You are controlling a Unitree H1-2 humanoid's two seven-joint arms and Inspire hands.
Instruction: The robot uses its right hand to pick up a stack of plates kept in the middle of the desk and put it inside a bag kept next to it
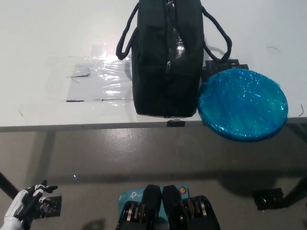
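At the near right edge of the white desk [43,38] lies the round stack of blue plates wrapped in clear shiny film [242,104], overhanging the desk's near edge a little. Just to its left, touching or nearly so, stands the black fabric bag with looped handles [167,57], its long axis running near to far. My black right hand is not in view, so I cannot tell its state. My white left hand [26,203] rests low at the near left, fingers loosely spread, holding nothing. The plates lie on my right, so I judge the right arm the nearer.
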